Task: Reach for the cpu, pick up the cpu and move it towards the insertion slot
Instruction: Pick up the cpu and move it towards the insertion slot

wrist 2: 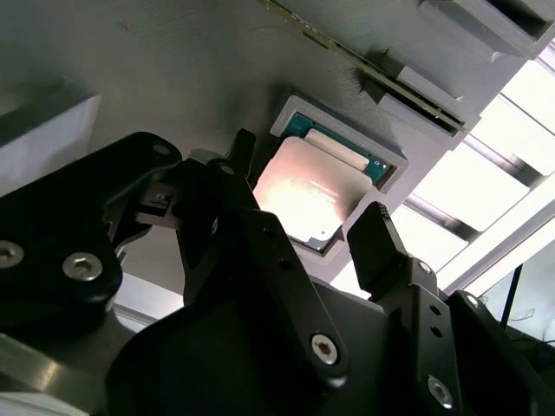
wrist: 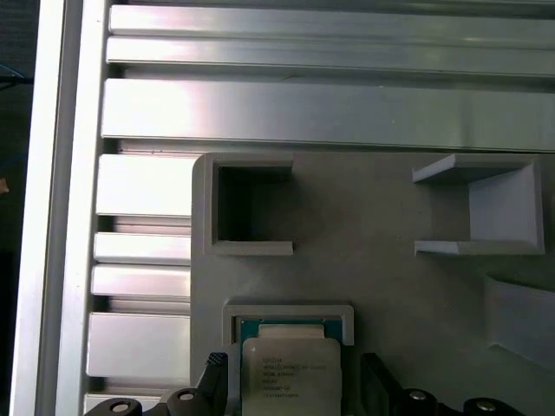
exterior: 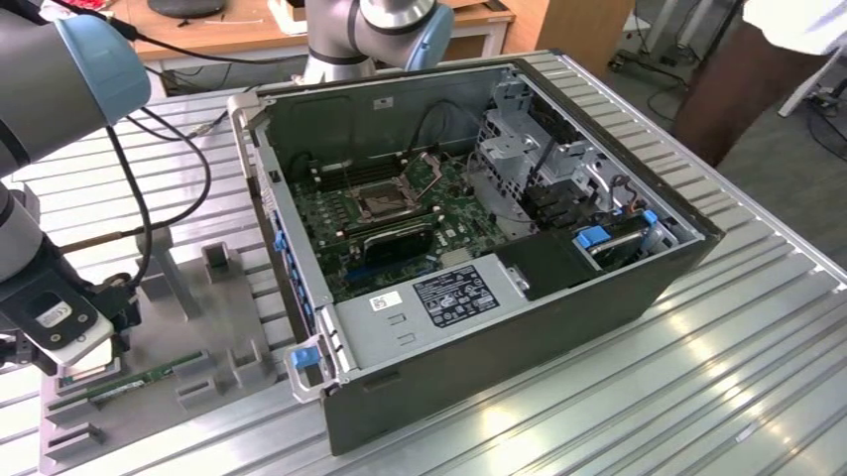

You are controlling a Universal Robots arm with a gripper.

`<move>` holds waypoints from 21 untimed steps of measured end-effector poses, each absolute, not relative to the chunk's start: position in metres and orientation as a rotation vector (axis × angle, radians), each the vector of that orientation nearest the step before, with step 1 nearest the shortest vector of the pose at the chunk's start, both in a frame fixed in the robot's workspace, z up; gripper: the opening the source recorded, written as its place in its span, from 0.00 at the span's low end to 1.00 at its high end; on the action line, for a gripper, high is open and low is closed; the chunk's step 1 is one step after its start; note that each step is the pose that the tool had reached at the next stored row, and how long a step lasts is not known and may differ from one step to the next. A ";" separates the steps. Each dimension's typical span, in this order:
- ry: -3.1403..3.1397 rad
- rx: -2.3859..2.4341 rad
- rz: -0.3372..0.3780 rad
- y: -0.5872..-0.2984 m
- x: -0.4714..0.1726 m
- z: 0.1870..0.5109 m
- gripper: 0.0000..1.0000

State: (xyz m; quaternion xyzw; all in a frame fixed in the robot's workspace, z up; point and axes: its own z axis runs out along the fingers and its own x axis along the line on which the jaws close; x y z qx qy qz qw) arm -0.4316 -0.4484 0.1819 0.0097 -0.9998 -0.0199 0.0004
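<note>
Close up in both wrist views, the cpu lies flat in its grey holder, between the gripper fingers, spread apart and unclamped. The exterior view adds the insertion slot, well apart inside the open computer case.

the cpu lies in a recess of the tray.
</note>
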 end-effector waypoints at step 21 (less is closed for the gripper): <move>-3.140 0.031 -0.063 -0.448 -0.434 0.182 0.62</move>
